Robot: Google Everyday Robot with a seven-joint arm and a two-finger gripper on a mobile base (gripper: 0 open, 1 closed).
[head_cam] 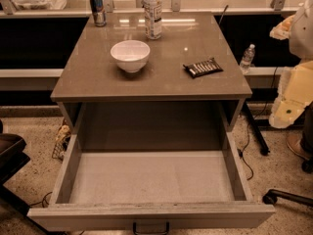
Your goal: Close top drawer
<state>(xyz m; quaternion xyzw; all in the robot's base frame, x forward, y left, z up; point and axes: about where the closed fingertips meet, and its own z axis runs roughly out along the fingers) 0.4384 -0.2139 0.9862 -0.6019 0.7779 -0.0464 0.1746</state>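
Observation:
The top drawer point(151, 213) is pulled far out toward me. Its pale grey inside point(151, 177) is empty. Its small dark handle point(150, 227) sits at the centre of the front, at the bottom edge of the view. The two lower drawers are hidden beneath it. My gripper is partly in view. Only pale segments of it show at the right edge, to the right of the cabinet and apart from the drawer.
On the cabinet top point(88, 77) stand a white bowl point(130, 55), a can point(98, 8), a plastic bottle point(153, 13) and a dark snack packet point(202, 67). A small water bottle point(247, 58) stands on the right ledge. A chair base point(288, 197) and a cable point(247, 153) lie right, a dark seat point(10, 155) left.

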